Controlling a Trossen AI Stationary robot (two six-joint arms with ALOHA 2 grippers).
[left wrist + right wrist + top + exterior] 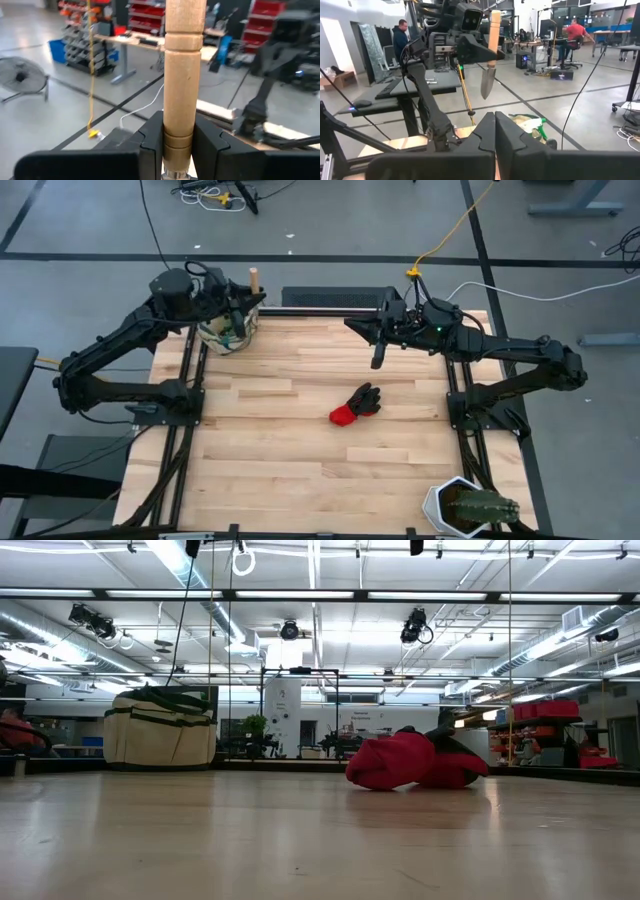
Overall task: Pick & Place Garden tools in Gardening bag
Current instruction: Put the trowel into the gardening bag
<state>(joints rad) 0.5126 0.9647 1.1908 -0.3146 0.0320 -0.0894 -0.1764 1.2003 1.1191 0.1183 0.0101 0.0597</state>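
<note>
Bench point(300, 470): one light wooden top is seen, with one arm mounted at each side edge.
Arms: two are counted; both are raised over the bench's far half.
Gardening bag point(226, 330): one beige bag with green trim is stood at the far left corner of the bench; something green is seen poking out of its top in the right wrist view, but what it is cannot be told.
Cactus pot point(468, 506): one white pot with a green cactus is placed at the near right corner.
Glove point(356, 404): one red-and-black glove is laid flat near the bench's middle, a little right of centre, well apart from the bag and untouched.
Trowel point(490, 55): one wooden-handled trowel is held upright above the bag, handle up and metal blade hanging down.
Left gripper point(178, 137): its jaws are closed narrowly on the trowel's wooden handle, one finger on each side.
Right gripper point(494, 131): it is held above the far right part of the bench, its fingers pressed together with nothing between them.
People: two are visible in the room behind, one standing and one seated.
</note>
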